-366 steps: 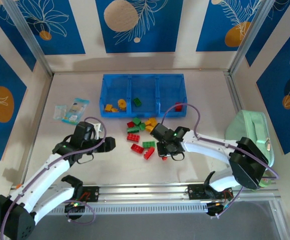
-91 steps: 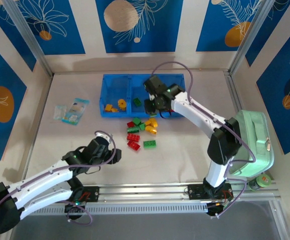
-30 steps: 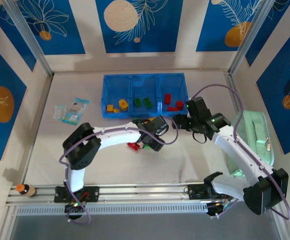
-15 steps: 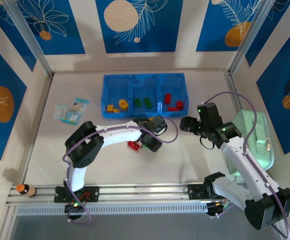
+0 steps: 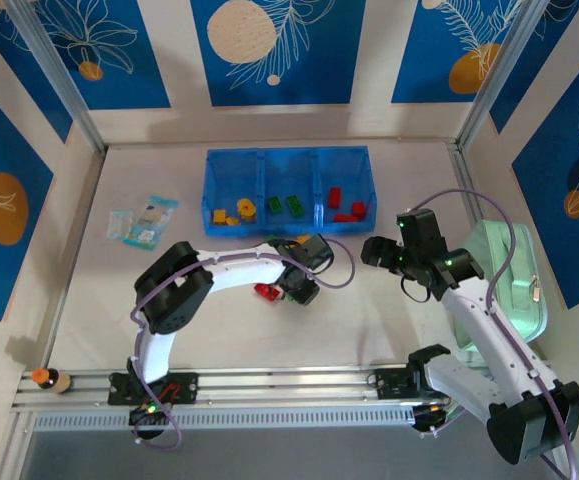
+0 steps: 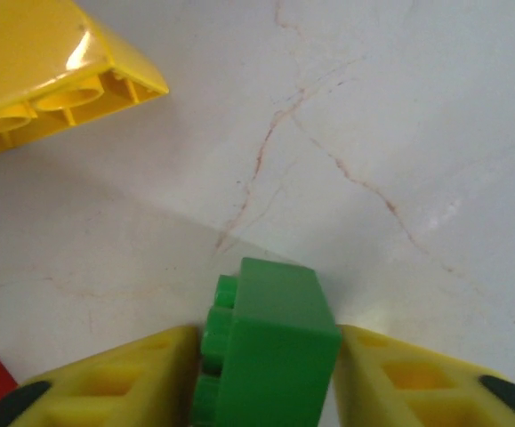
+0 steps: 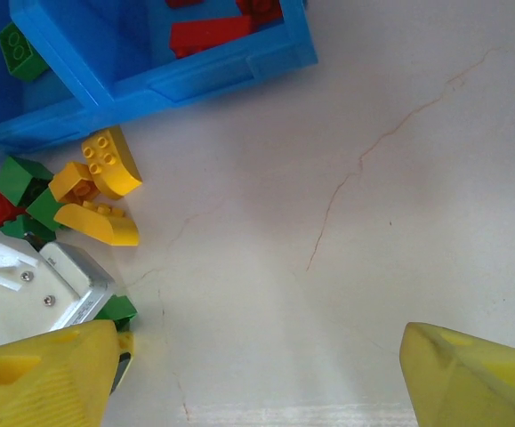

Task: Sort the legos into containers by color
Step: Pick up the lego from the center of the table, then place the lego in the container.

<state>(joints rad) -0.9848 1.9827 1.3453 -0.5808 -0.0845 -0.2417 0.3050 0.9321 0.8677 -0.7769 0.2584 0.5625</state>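
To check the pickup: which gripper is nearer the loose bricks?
Left. The left gripper is among the loose bricks, closed on a green brick; the right gripper hangs open, apart, on their right.

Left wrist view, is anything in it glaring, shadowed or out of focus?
Left wrist view: a white glare spot sits on the yellow brick; a grey shadow covers the table at lower left; the green brick in the left claw looks sharp, the fingertips slightly soft. Top external view: even light, faint soft shadows on the table.

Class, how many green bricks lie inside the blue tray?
2. One green brick sits left in the middle compartment, another right of it. Others may lie hidden.
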